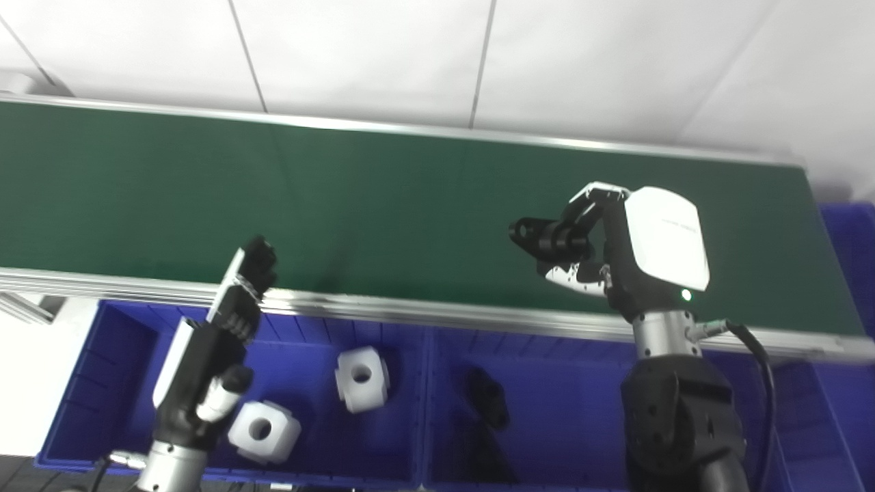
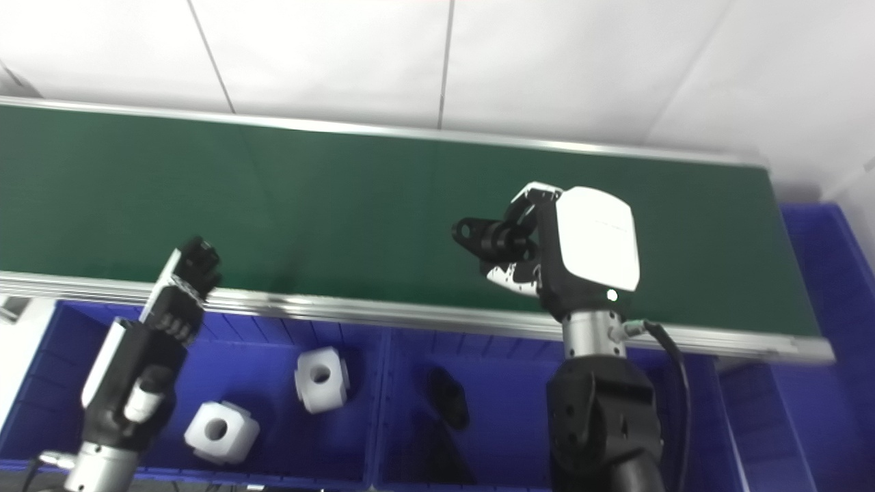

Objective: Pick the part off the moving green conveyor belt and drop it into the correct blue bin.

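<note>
My right hand (image 1: 618,249) hangs over the green conveyor belt (image 1: 342,198) and is shut on a black part (image 1: 540,238) that sticks out to its left, lifted off the belt. In front of the belt lie two blue bins. The left blue bin (image 1: 123,355) holds two white blocks with holes (image 1: 362,378) (image 1: 263,430). The middle blue bin (image 1: 560,410) holds one black part (image 1: 487,398). My left hand (image 1: 219,342) stands over the left bin at the belt's near rail, open, fingers straight and holding nothing.
The belt's metal near rail (image 1: 444,314) runs between belt and bins. Another blue bin (image 1: 851,239) sits past the belt's right end. A white wall rises behind the belt.
</note>
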